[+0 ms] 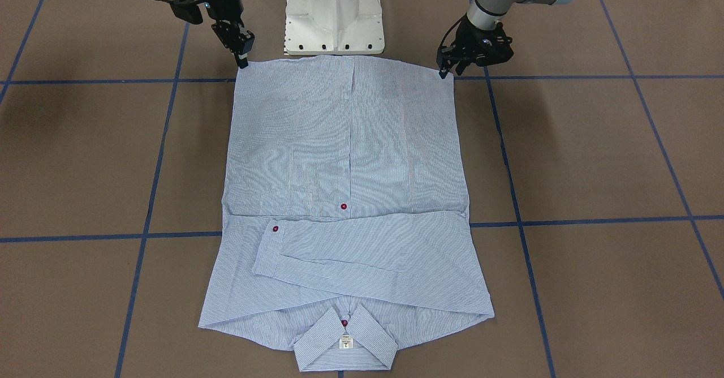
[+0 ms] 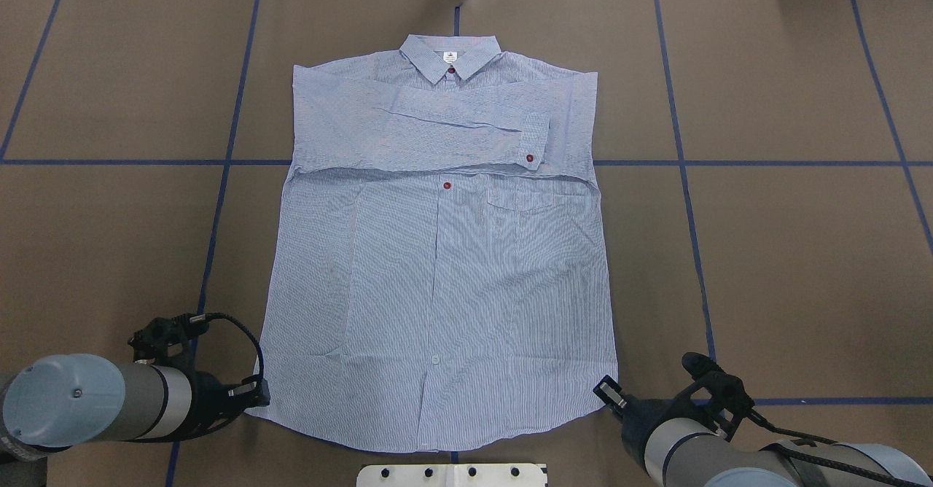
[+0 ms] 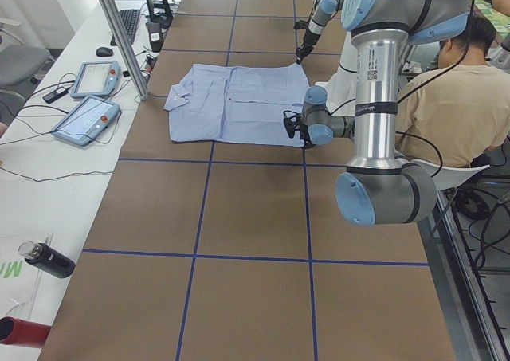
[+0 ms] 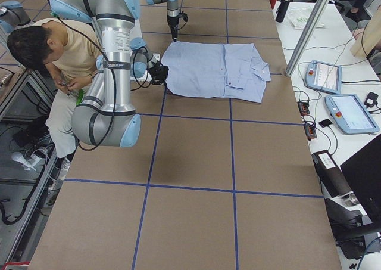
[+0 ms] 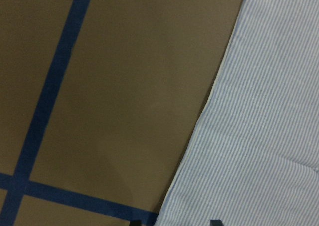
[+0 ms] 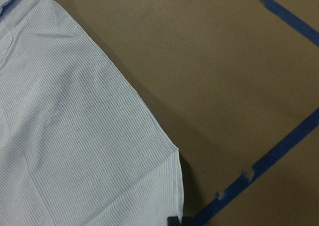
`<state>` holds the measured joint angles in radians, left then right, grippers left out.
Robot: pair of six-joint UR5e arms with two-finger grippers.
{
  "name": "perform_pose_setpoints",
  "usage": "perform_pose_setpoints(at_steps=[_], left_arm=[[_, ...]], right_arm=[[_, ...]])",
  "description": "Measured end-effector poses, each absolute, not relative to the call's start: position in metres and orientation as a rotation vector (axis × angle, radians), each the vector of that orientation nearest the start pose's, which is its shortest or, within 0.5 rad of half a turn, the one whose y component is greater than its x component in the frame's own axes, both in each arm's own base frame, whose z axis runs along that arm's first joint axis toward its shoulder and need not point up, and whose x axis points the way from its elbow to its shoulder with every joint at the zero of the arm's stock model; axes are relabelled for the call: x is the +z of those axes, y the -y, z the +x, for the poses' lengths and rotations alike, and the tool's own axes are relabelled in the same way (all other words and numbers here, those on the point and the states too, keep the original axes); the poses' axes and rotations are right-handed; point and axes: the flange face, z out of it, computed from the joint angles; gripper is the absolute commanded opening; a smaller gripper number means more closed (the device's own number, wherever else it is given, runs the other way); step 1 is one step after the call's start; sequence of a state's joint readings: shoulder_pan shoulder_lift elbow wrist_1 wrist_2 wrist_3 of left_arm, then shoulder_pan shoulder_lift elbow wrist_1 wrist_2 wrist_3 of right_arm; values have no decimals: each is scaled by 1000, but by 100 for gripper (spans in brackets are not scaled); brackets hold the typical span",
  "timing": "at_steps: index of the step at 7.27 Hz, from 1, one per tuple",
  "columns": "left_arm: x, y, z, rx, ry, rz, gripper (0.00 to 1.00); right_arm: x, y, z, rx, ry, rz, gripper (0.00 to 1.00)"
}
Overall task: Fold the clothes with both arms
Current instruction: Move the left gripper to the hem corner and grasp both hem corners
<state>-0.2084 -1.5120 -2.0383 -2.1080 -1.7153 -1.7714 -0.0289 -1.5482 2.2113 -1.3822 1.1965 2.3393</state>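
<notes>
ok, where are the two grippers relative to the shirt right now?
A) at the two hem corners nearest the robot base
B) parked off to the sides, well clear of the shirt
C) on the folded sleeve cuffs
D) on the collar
A: the left gripper and the right gripper each sit at a bottom corner of the shirt, at the opposite end from the collar.
</notes>
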Motion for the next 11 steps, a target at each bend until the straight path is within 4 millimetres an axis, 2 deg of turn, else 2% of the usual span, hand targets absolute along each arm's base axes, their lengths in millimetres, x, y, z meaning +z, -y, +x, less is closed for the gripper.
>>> perform_pose_setpoints(at_steps=[1,2,3,4,7,8,10,11], left_arm=[[409,214,441,-308,-946,-132,52],[410,214,443,-307,-944,-133,40],[411,214,444,-307,-943,-133,12],[411,214,444,-307,-943,-133,0],[409,212,443,-306,-944,-140,0],[402,211,439,-304,-959,-144,0],[374,208,417,-285,-1013,-172,0],[358,208,403,-270,-1042,-206,0]], right_arm=[[332,157,-459,846,941,-2,0],[333,157,-459,846,940,-2,0],[333,157,-459,846,940,-2,0],[333,157,-459,846,940,-2,0],[332,157,-458,847,942,-3,0],[329,158,-456,849,947,-5,0],[314,164,-443,860,978,-22,0],[308,177,-430,876,981,-49,0]])
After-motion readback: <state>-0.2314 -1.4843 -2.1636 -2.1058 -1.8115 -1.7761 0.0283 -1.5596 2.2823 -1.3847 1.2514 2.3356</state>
